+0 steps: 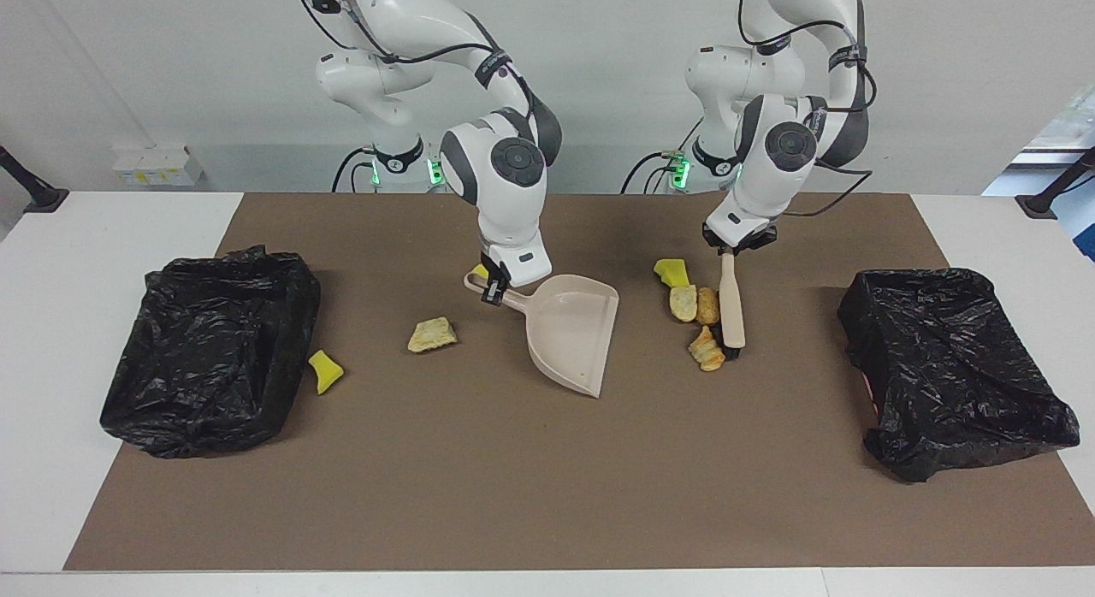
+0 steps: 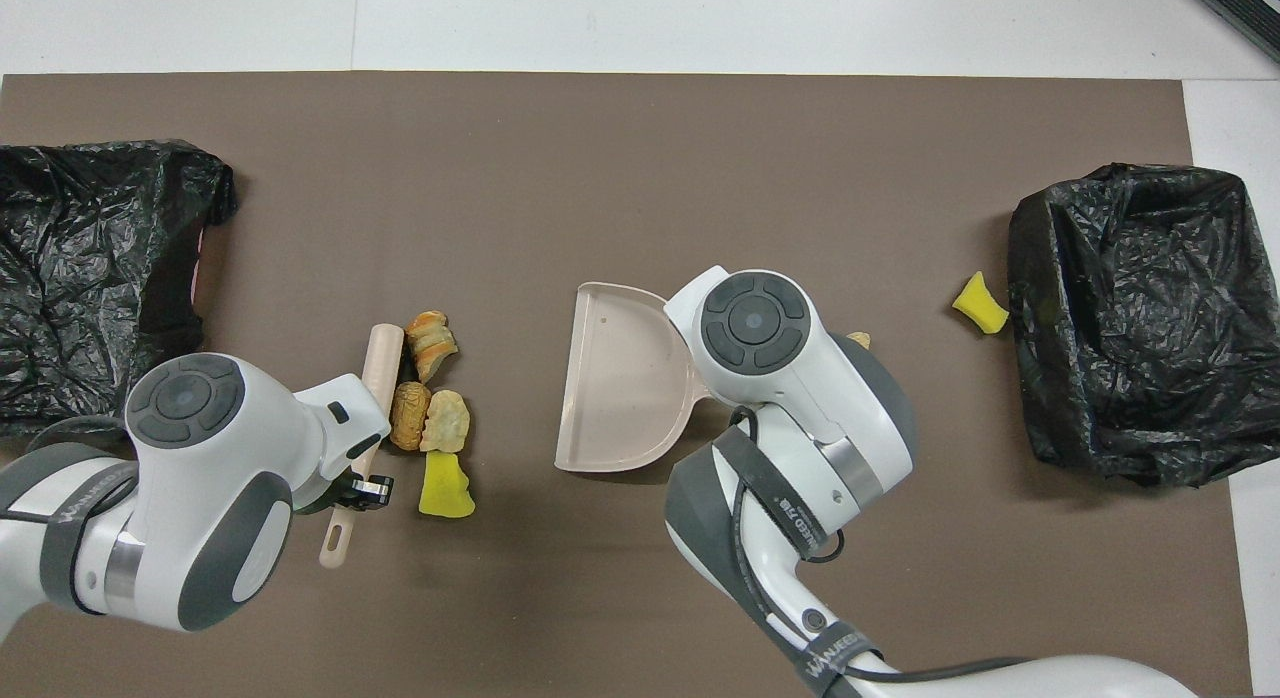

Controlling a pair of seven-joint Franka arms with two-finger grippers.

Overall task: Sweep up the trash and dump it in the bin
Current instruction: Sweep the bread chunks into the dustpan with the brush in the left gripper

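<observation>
My left gripper [image 1: 734,245] is shut on the handle of the beige brush [image 1: 730,310], whose black bristles rest on the mat against the trash. That trash is a tight cluster: three bread lumps [image 1: 707,349] [image 1: 707,306] [image 1: 683,303] and a yellow sponge chunk [image 1: 672,272]. My right gripper [image 1: 494,285] is shut on the handle of the beige dustpan [image 1: 573,328], whose open mouth faces the cluster across a short gap. A tan lump [image 1: 432,333] and a yellow chunk [image 1: 325,370] lie toward the right arm's end. Another yellow chunk [image 1: 481,272] peeks out by the right gripper.
Two bins lined with black bags stand on the brown mat [image 1: 513,494]. One bin [image 1: 949,366] is at the left arm's end and the other bin [image 1: 210,349] at the right arm's end. In the overhead view the right arm [image 2: 790,398] covers most of the tan lump.
</observation>
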